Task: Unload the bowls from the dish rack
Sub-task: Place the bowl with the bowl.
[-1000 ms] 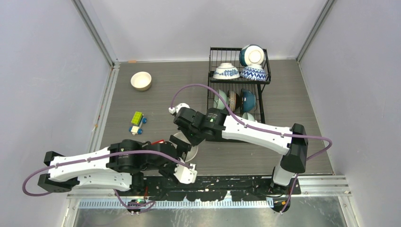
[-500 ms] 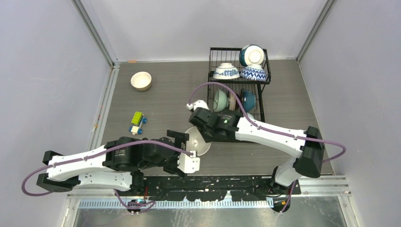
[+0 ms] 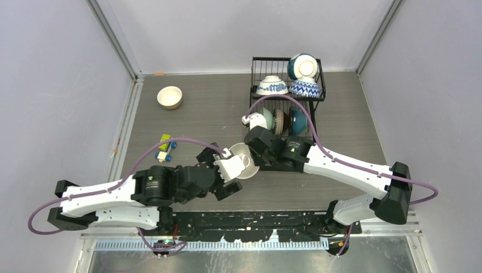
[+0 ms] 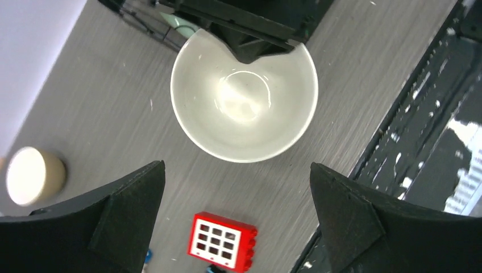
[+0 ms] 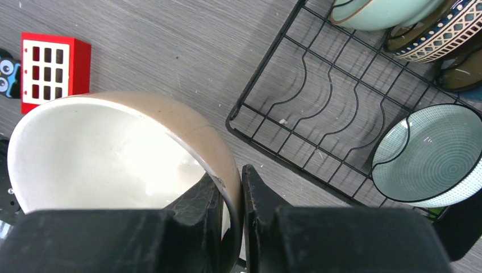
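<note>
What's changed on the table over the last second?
The right gripper, shut on the rim of the white bowl, carried it from the near edge toward the dish rack. The open left gripper came forward toward that bowl. The bowls in the rack, cream bowl and toy blocks stayed put.

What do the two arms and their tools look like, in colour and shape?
The left arm and right arm have white shells and black joints. A purple cable loops along each. The left tool and right tool have black, wedge-shaped fingers.
</note>
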`<state>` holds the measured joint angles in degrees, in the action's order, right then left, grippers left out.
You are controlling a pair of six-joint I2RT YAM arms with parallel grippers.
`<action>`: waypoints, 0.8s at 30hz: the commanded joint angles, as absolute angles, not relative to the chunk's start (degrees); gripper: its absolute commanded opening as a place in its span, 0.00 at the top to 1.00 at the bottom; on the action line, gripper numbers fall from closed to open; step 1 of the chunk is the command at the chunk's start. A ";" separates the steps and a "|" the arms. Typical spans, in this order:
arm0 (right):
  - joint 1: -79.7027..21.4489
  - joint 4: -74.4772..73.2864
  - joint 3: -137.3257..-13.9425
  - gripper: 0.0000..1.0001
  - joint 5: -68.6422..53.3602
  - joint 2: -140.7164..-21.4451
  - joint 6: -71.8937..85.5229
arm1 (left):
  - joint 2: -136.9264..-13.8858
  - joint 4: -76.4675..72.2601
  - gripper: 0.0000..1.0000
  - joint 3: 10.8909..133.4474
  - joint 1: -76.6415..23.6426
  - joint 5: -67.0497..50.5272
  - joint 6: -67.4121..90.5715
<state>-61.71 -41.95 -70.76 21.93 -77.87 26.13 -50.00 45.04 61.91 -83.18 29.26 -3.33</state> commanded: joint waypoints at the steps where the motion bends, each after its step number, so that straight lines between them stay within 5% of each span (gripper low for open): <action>1: -61.72 -34.41 -69.76 0.99 24.57 -74.63 28.64 | -51.47 34.95 0.00 59.61 -81.28 39.27 14.84; 12: -61.70 -29.94 -66.61 0.99 25.67 -74.18 33.80 | -48.83 38.98 0.00 55.80 -61.82 34.03 56.97; 24: -61.73 -31.24 -73.37 0.99 24.30 -79.63 39.15 | -55.80 45.98 0.00 59.00 -61.44 36.00 67.20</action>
<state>-61.69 -35.62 -66.98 23.68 -78.59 35.00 -55.09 43.20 56.07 -61.80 33.36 63.22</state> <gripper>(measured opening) 0.198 0.996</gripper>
